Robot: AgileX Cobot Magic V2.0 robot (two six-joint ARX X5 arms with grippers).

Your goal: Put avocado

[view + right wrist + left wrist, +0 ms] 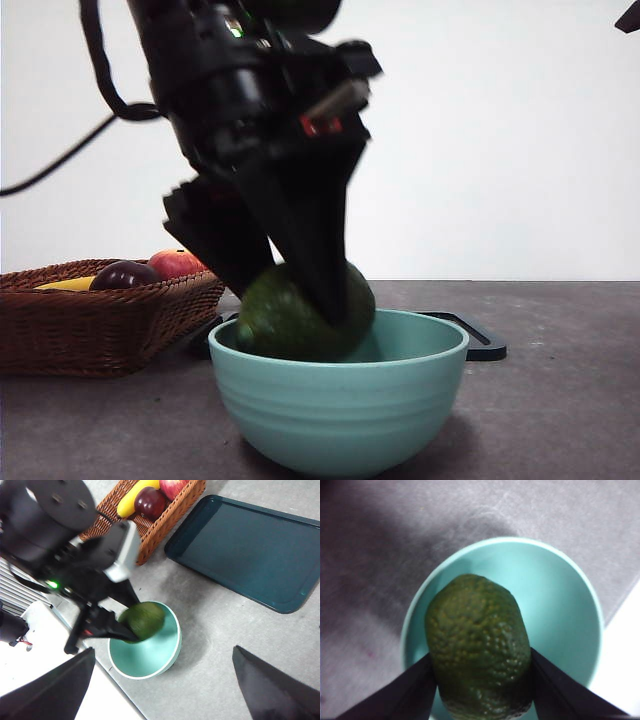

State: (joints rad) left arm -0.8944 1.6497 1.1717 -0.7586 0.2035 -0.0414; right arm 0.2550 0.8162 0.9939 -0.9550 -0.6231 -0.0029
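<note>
The dark green avocado (pixel 290 318) sits partly inside the teal bowl (pixel 340 415) at its left side, its upper half above the rim. My left gripper (pixel 285 290) is shut on the avocado, one black jaw on each side of it. The left wrist view shows the avocado (pixel 477 645) between the jaws, right over the bowl (pixel 560 610). The right wrist view shows the left arm over the bowl (pixel 150 655) with the avocado (pixel 145 620) in it. My right gripper (pixel 162 690) is open and empty, high above the table.
A wicker basket (pixel 90 320) stands at the left with a dark purple fruit (pixel 124 275), a red apple (pixel 175 263) and a yellow fruit (pixel 68 284). A dark teal tray (pixel 245 550) lies beyond the bowl.
</note>
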